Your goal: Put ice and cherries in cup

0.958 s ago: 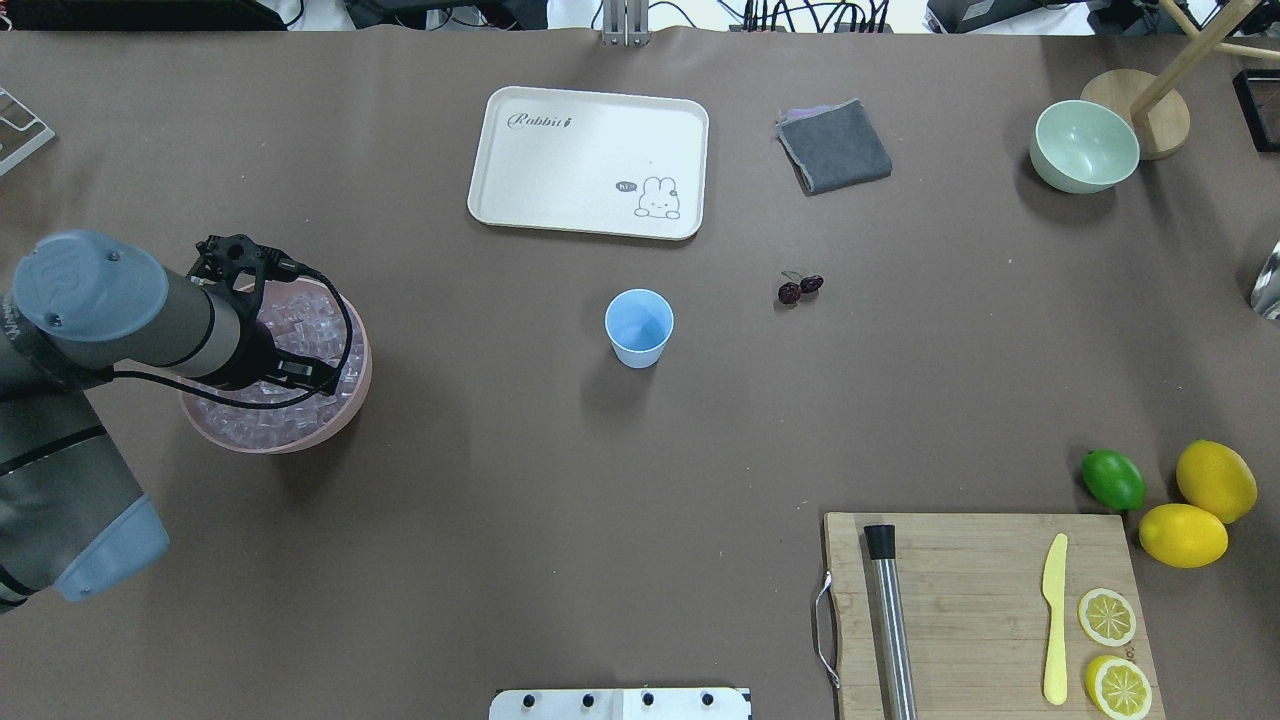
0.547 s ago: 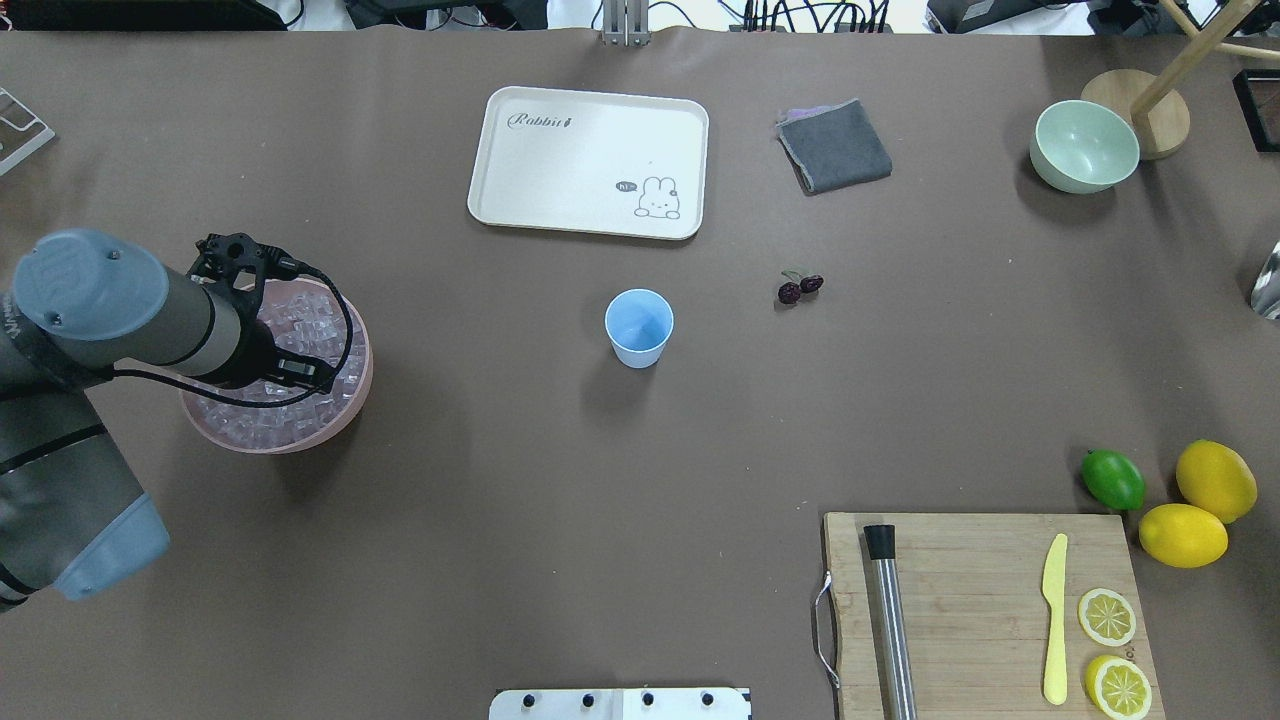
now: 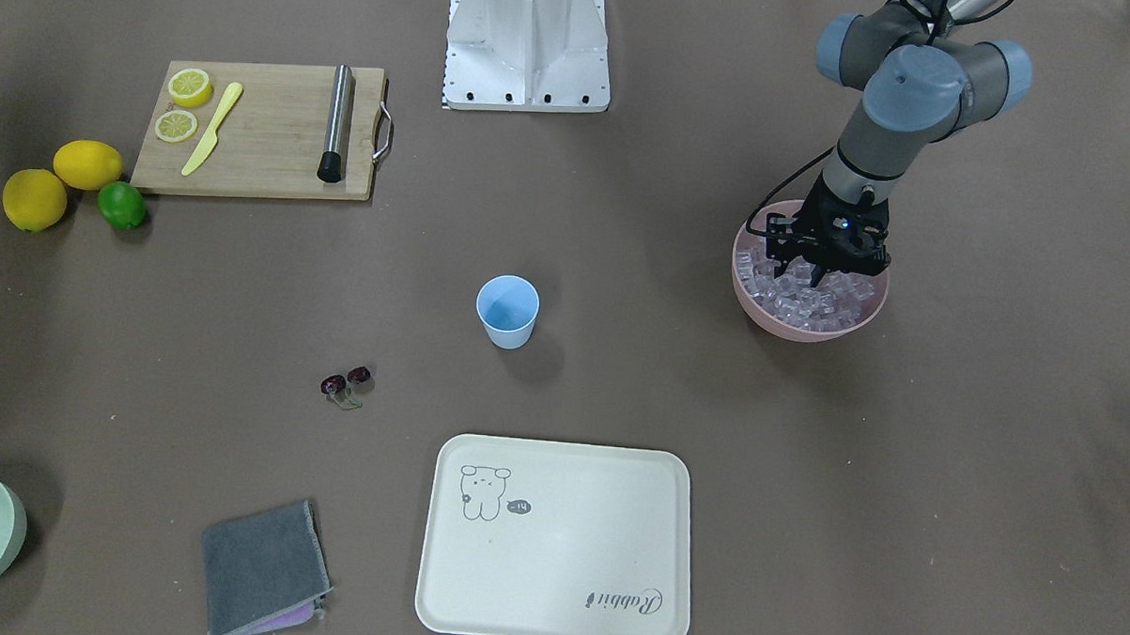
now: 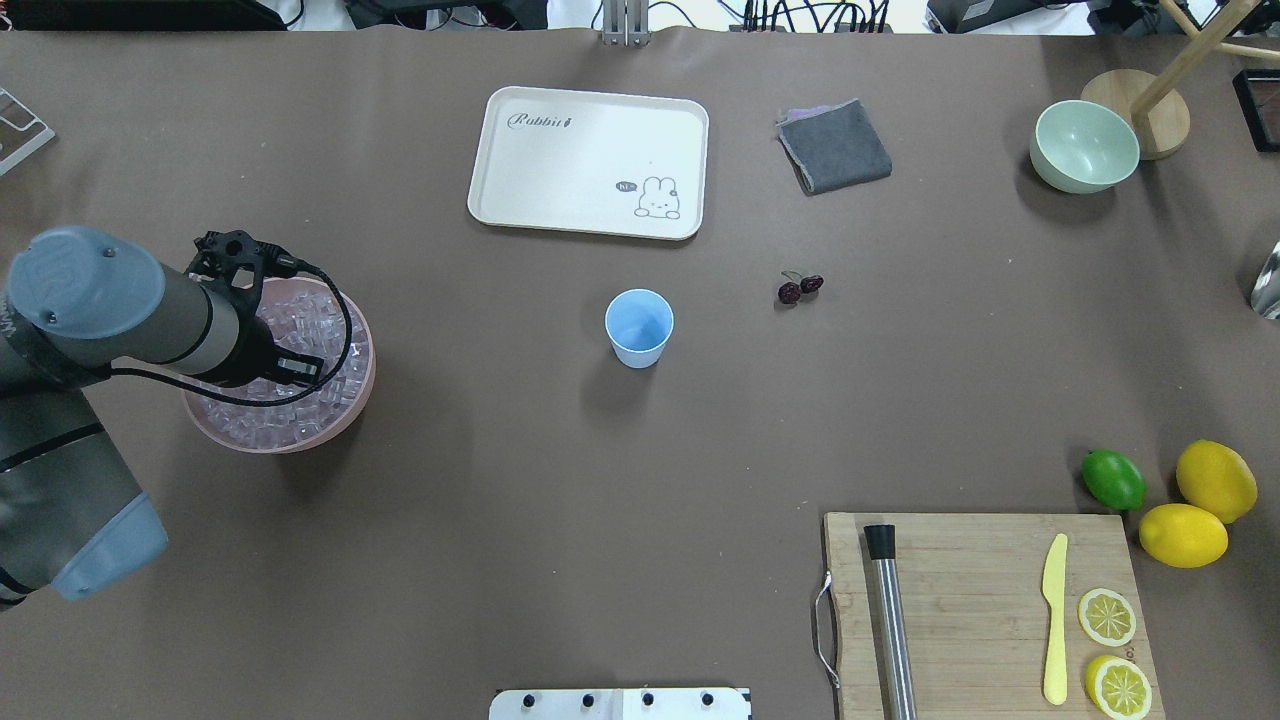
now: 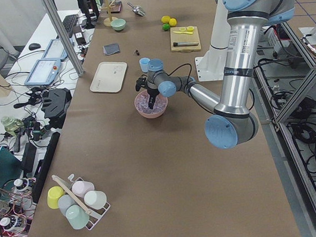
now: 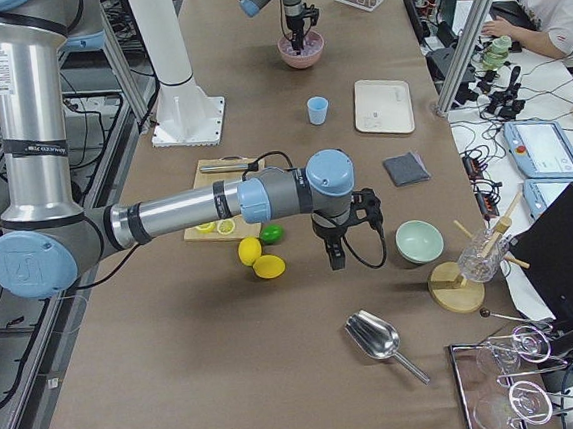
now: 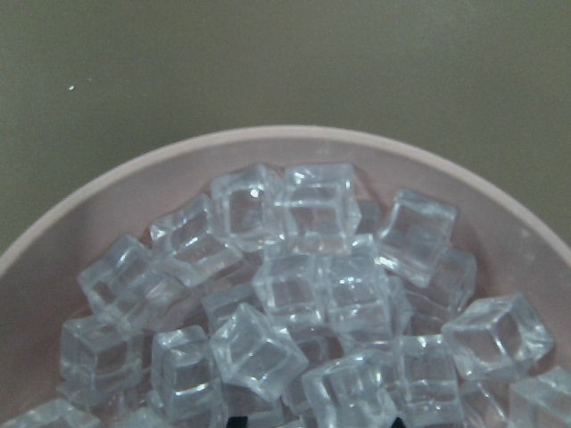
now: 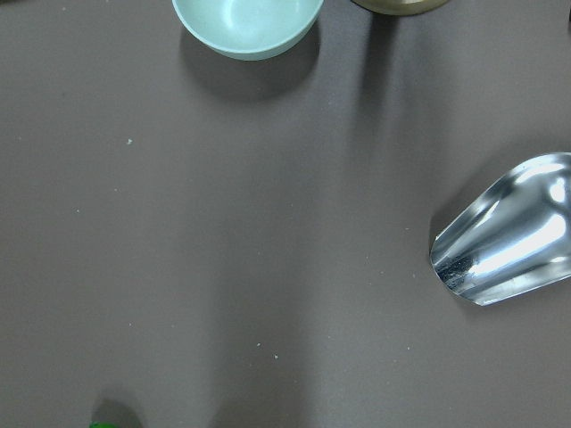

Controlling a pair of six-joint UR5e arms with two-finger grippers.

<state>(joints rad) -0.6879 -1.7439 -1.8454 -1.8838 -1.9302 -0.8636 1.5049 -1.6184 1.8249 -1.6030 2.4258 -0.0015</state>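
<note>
The pale blue cup stands upright at the table's middle and looks empty; it also shows in the front view. The two dark cherries lie on the table to its right. The ice fills a pink bowl at the left. My left gripper points down into the ice with its fingertips among the cubes. In the left wrist view the ice fills the lower part of the frame and the two tips show apart at the bottom edge, open. My right gripper hangs over bare table near the lemons; I cannot tell whether it is open.
A cream tray, a grey cloth and a pale green bowl lie along the far side. A cutting board with a knife, a muddler and lemon slices lies front right, beside a lime and lemons. A metal scoop lies at the right edge.
My left arm has stayed in place over the pink bowl. The cup, the cherries and everything else have not moved.
</note>
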